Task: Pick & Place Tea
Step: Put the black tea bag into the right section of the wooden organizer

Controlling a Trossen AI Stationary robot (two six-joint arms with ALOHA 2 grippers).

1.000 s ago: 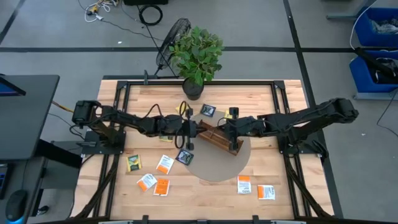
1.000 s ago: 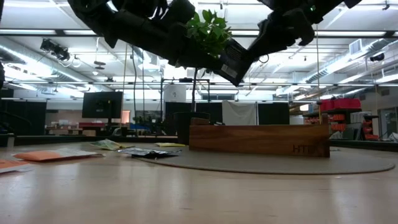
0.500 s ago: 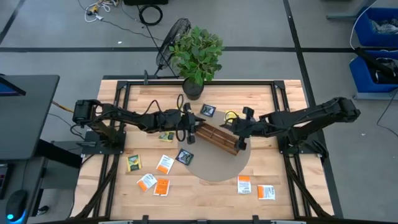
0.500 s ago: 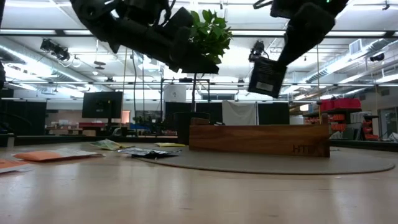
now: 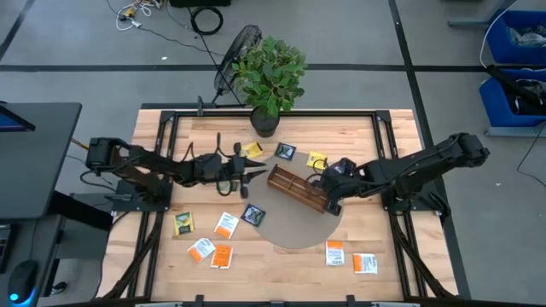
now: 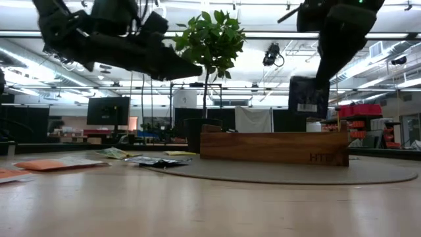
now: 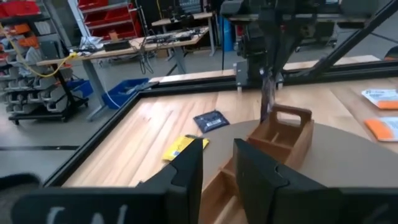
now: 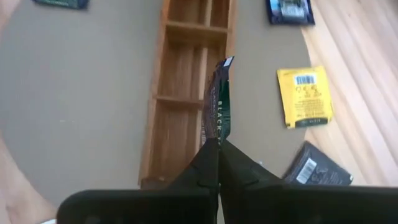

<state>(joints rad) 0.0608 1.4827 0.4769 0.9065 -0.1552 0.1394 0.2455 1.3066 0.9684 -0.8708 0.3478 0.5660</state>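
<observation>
Held packet (image 8: 217, 102): dark, edge-on, pinched above the wooden box (image 8: 186, 93).
Loose packets: yellow (image 8: 303, 96) and dark blue (image 8: 289, 10) flat beside the box; orange-and-white pair (image 5: 350, 258) near the table's front edge.

Grey floor (image 5: 68, 51), blue bins (image 5: 516, 38), ceiling strip lights (image 6: 263, 34).
</observation>
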